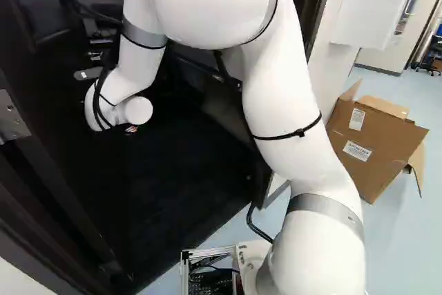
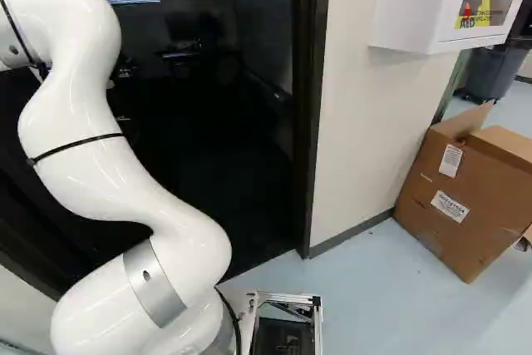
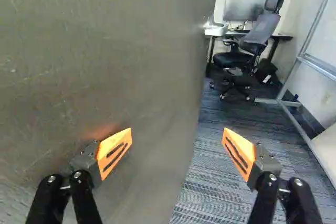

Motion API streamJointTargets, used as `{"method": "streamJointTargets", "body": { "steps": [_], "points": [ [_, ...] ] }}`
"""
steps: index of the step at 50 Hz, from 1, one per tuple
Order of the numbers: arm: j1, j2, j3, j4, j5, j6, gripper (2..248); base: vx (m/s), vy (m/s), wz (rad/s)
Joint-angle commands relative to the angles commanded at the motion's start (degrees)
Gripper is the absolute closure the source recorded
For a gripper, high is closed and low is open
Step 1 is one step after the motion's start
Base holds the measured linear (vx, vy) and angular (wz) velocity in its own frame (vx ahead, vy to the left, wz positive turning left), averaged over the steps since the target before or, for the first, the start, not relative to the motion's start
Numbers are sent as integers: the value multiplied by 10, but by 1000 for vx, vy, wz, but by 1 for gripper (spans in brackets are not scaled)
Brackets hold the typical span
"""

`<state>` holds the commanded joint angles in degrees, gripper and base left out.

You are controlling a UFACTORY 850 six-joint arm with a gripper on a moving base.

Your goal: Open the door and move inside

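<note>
You're on the opening step, I'd say: gripper [image 3: 177, 142] spread, nothing held, w/ the door [image 3: 115, 40] ajar beside one finger, office beyond. Next, prob. push it wider w/ your arm [image 1: 276, 94], then drive in. Count: 1 door, 1 office chair [image 3: 260, 27], 1 cardboard box [image 2: 465, 239].

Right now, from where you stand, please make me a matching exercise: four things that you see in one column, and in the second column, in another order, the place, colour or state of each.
1. pads
2. carton
3. chair
4. cabinet

A. at the desk
B. orange, standing apart
C. white, mounted on the wall
D. brown, on the pale blue floor

Right pairs: 1-B; 2-D; 3-A; 4-C
</note>
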<state>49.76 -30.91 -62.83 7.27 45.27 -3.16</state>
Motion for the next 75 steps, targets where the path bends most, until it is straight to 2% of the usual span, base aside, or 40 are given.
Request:
{"method": "streamJointTargets", "body": {
  "steps": [32,55,75],
  "points": [
    [24,-7,-9,-27,0,0,3,0,0,0],
    [26,-7,-10,-32,0,0,3,0,0,0],
    [26,-7,-10,-55,0,0,3,0,0,0]
  ]
}}
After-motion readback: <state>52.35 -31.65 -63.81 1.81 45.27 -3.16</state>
